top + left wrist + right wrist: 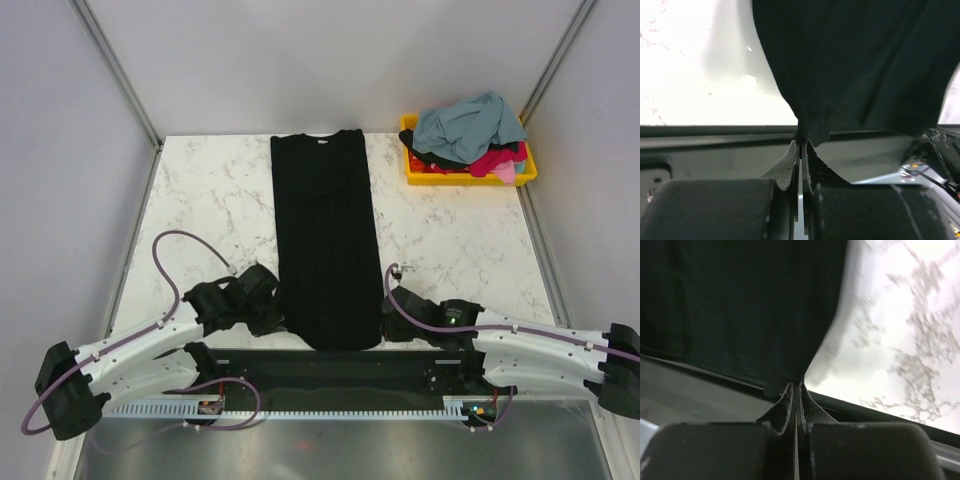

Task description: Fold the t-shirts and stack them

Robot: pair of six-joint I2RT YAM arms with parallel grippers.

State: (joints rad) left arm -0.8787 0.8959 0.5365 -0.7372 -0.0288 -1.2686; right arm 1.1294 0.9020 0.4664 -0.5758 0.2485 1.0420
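While both arms reach in at the near edge of the marble table (220, 200), the black t-shirt (325, 240) lies flat down the table's middle as a long, narrow strip. Its collar end is at the table's far edge and its hem end at the near edge. The left gripper (280, 315) is clamped on the strip's near-left corner and the right gripper (388, 318) on its near-right corner. A yellow bin (412, 178) at the table's far-right corner holds a heap of other shirts: a grey-blue shirt (465, 125) on top, with a magenta-red shirt (495, 160) and a pink shirt (506, 174) below it.

Handling assessment: the cloth looks soft, light and limp. It will likely sag between the two holds, and its folded layers may slide apart. The two hem corners are the sound places to hold. A pinch this thin could slip, so both corners should travel level and together.

View comparison: the overhead view gives the full layout and the strip's straightness, but the wrists hide the contact points. The left wrist view shows the fingers (786, 167) pressed together with cloth drawn to a peak at their tips. The right wrist view shows the same at the other corner. Neither wrist view shows the bin or the collar end.
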